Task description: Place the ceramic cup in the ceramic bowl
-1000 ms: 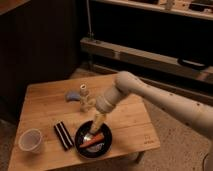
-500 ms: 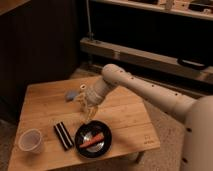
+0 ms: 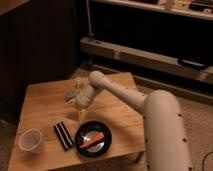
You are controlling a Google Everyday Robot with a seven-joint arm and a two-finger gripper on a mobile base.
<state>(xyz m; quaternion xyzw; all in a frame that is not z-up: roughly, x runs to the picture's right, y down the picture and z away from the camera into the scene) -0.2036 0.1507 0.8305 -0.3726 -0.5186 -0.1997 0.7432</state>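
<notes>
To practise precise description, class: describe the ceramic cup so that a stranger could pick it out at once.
Start at the wooden table and go to its near left corner, away from the gripper, which hangs over the table's middle. There stands the ceramic cup, left of the striped black block and the ceramic bowl. It alone is small, round and whitish; both neighbours are black.

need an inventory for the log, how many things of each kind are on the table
cup: 1
black dish: 1
striped black block: 1
orange item in the dish: 1
slim tan bottle: 1
grey-blue object: 1
total: 6
the tool hangs over the table, just behind the dish
</notes>
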